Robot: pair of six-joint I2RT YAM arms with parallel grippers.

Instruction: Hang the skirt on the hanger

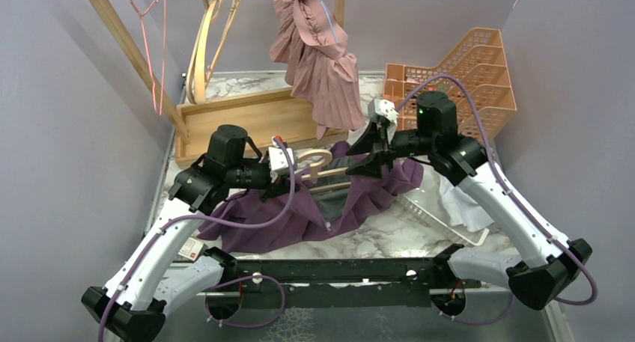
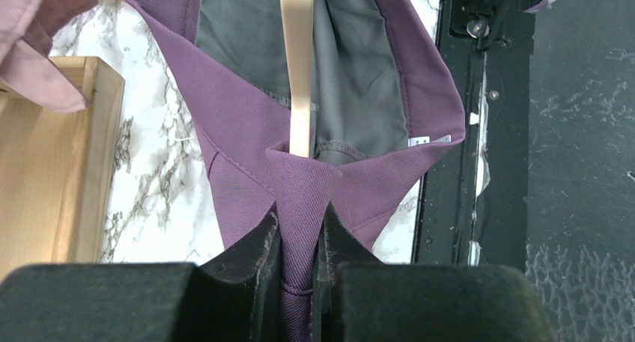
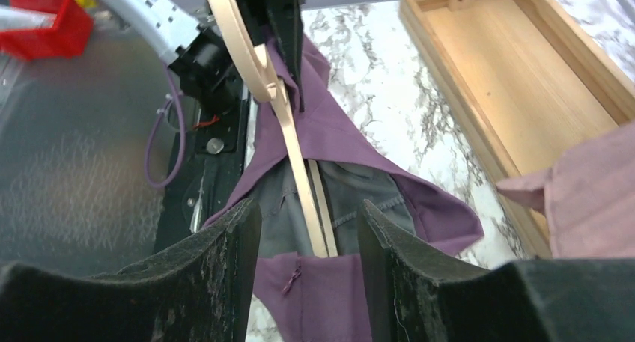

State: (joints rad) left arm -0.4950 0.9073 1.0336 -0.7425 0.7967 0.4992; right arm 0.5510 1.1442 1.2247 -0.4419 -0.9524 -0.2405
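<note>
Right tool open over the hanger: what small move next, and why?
Probably move the right tool slightly further in, to close on the skirt waist and hanger: its jaws stand open astride the hanger, whose near end looks tucked into the skirt waist, while the left tool grips the far waistband.

A fold of the skirt (image 2: pixel 239 117) is sitting between the left fingers (image 2: pixel 247 261), the rest lying ahead on the worktop (image 2: pixel 157 170); the hanger (image 3: pixel 299 156) is running between the right fingers (image 3: pixel 225 275), over the skirt.

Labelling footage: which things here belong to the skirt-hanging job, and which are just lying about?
In the job: purple skirt, wooden hanger, left claw pinching the skirt.
Not in the job: pink pleated garment, orange basket, wooden box.
</note>
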